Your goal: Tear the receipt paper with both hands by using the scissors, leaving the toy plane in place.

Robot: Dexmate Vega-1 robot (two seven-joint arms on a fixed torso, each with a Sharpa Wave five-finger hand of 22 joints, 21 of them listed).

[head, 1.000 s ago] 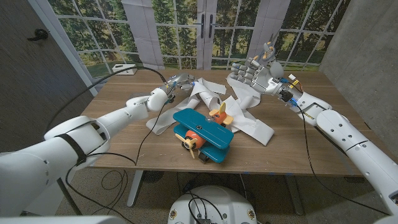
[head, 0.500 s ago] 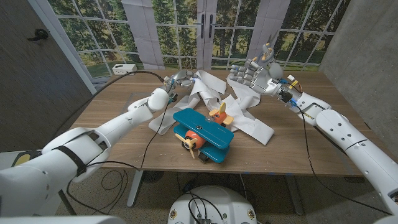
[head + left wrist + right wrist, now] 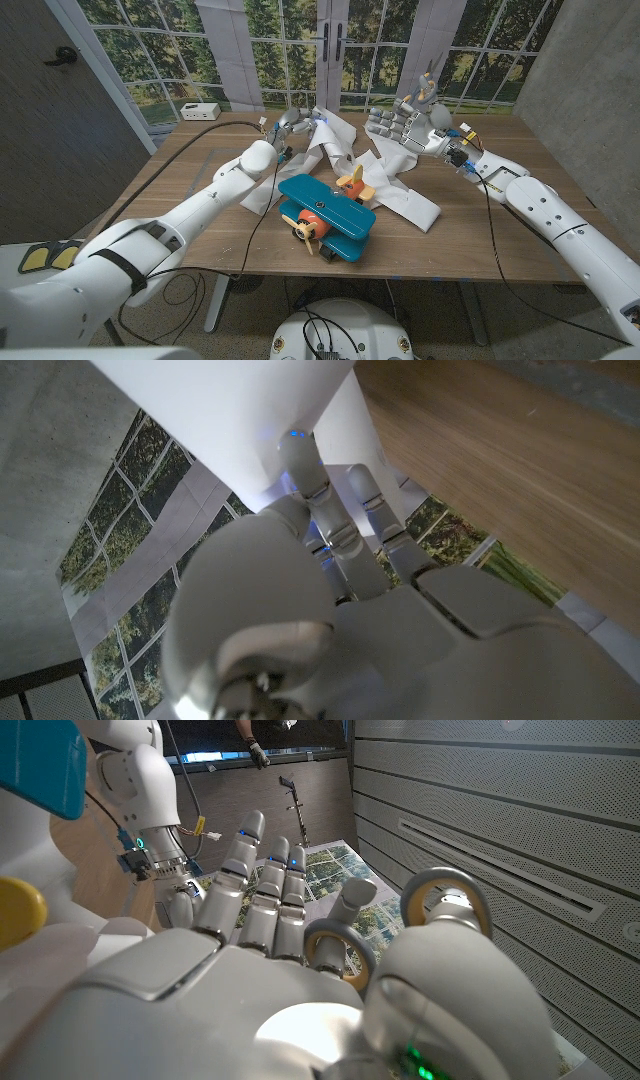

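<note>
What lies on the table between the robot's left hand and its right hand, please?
In the head view, raised folds of white receipt paper fill the stretch between the left hand and the right hand.

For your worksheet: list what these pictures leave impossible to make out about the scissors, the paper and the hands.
- Scissors: right wrist view shows ring handles on the right hand; blades hidden behind it.
- Left hand: head view too small to tell its grip; left wrist view has receipt paper behind the fingertips.
- Any cut in the paper: hidden among folds.
- Toy plane: far wing cropped, right wrist view.
</note>
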